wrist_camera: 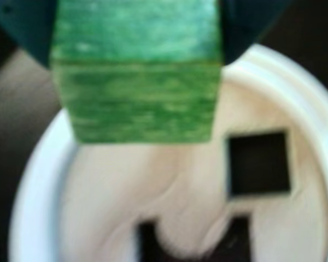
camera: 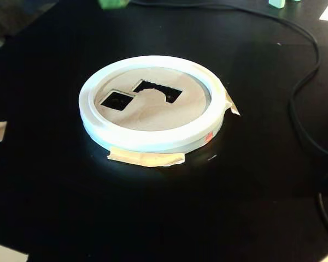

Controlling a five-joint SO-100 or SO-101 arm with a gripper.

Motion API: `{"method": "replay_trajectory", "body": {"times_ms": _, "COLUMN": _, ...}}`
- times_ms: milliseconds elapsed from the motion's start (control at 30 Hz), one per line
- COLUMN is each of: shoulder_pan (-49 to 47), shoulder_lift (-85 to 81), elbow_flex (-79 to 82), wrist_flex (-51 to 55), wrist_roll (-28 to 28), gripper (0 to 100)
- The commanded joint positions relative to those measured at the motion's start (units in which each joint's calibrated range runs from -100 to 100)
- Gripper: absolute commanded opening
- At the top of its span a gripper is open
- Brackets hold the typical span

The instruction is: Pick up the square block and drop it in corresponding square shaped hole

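In the wrist view, the square block [wrist_camera: 136, 71] is clamped between the dark fingers [wrist_camera: 27, 27] of the gripper [wrist_camera: 136, 33], above the disc, up-left of the square shaped hole [wrist_camera: 258, 164]. In the fixed view, only a green blur [camera: 113, 3] is seen at the top edge, far behind the hole [camera: 118, 100].

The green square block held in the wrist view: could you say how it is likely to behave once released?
The square block has flat faces and sharp edges, so it probably won't roll. It looks like rigid painted wood, likely stiff and light. Clamped in the gripper, it shows no deformation.

Prob. hobby bench: taped ring [camera: 153, 143], cable [camera: 303, 82].
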Motion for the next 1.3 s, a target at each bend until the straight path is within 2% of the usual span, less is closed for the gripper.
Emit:
{"method": "replay_trajectory", "body": {"times_ms": 0, "shoulder_pan": -1.4, "shoulder_lift": -2.5, "elbow_flex": 9.4, "wrist_flex": 0.4, "wrist_roll": -0.6, "gripper": 36}}
{"method": "replay_trajectory", "body": {"times_ms": 133, "shoulder_pan": -1.5, "shoulder_lift": -2.5, "elbow_flex": 19.7, "wrist_flex": -1.7, "wrist_roll": -0.6, "gripper": 36}}
{"method": "replay_trajectory", "body": {"times_ms": 400, "shoulder_pan": -5.4, "shoulder_lift": 0.8, "elbow_flex": 33.1, "wrist_flex": -26.1, "wrist_roll": -0.6, "gripper": 36}}
{"method": "replay_trajectory", "body": {"times_ms": 500, "shoulder_pan": -5.5, "shoulder_lift": 4.9, "elbow_flex": 33.3, "wrist_flex": -30.6, "wrist_roll": -0.6, "gripper": 36}}
{"method": "replay_trajectory", "body": {"times_ms": 1067, "shoulder_pan": -3.9, "shoulder_lift": 15.0, "elbow_flex": 33.4, "wrist_flex": -31.3, "wrist_roll": -0.1, "gripper": 37}}
{"method": "replay_trajectory", "body": {"times_ms": 1167, "shoulder_pan": -3.8, "shoulder_lift": 15.1, "elbow_flex": 33.4, "wrist_flex": -30.7, "wrist_roll": -0.1, "gripper": 45}}
{"method": "replay_trajectory", "body": {"times_ms": 1200, "shoulder_pan": -3.8, "shoulder_lift": 15.1, "elbow_flex": 33.4, "wrist_flex": -30.3, "wrist_roll": -0.2, "gripper": 58}}
{"method": "replay_trajectory", "body": {"times_ms": 1267, "shoulder_pan": -4.0, "shoulder_lift": 15.1, "elbow_flex": 33.5, "wrist_flex": -30.2, "wrist_roll": -0.3, "gripper": 74}}
